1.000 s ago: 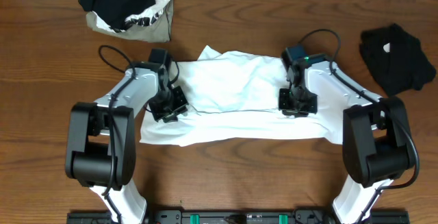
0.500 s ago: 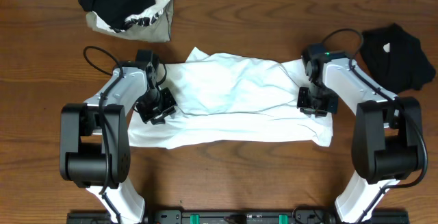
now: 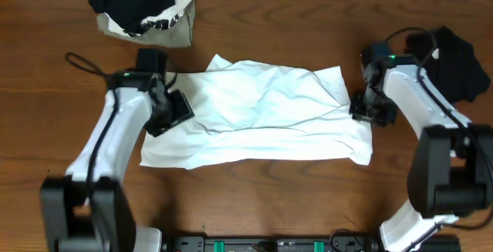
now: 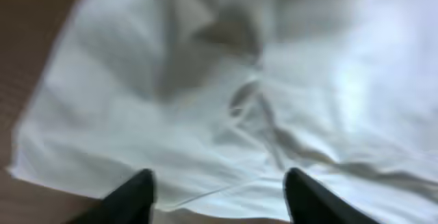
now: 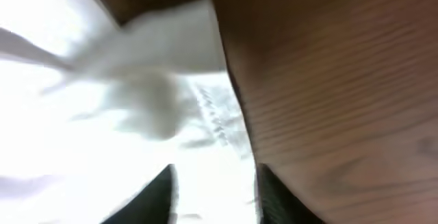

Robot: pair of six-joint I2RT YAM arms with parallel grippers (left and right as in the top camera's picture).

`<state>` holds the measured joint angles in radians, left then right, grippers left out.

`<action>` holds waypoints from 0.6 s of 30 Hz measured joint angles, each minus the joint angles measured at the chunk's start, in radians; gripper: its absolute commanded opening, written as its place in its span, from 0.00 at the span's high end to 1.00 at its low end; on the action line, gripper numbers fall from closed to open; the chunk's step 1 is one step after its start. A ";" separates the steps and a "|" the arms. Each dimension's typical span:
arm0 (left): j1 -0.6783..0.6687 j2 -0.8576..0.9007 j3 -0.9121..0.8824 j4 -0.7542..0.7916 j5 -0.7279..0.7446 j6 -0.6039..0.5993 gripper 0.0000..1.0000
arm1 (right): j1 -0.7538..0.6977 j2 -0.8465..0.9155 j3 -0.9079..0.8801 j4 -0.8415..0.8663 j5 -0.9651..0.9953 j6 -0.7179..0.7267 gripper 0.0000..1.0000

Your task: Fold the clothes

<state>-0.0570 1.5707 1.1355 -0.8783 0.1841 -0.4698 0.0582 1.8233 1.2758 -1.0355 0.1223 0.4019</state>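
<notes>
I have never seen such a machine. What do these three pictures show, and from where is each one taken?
It is a robot with two arms at a wooden table. The wide picture comes from a camera above; the two blurred ones come from cameras on the wrists, so the dark shapes at their lower edge are each arm's own fingers. A wrinkled white T-shirt lies spread in the middle. The left pincer is over its left end, the right pincer over its right end; both look open and hold nothing. A pile of clothes lies at the far left, a black garment at the far right.
</notes>
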 measured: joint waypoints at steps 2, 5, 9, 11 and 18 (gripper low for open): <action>0.002 -0.045 0.006 0.009 -0.001 -0.001 0.21 | 0.000 -0.050 0.037 0.017 -0.017 -0.024 0.27; 0.005 -0.055 0.054 0.008 -0.005 0.006 0.17 | 0.000 -0.092 0.097 0.047 -0.055 -0.072 0.21; 0.023 -0.013 0.160 -0.001 -0.004 0.031 0.14 | 0.000 -0.095 0.167 0.060 -0.113 -0.138 0.18; 0.034 0.027 0.227 -0.017 -0.005 0.045 0.13 | -0.006 -0.090 0.189 0.061 -0.131 -0.163 0.18; 0.057 0.248 0.501 -0.071 -0.006 0.106 0.09 | -0.040 -0.050 0.229 0.123 -0.171 -0.223 0.11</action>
<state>0.0002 1.8191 1.6367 -0.9493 0.1783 -0.3634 0.0177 1.7737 1.5047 -0.9123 -0.0486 0.1791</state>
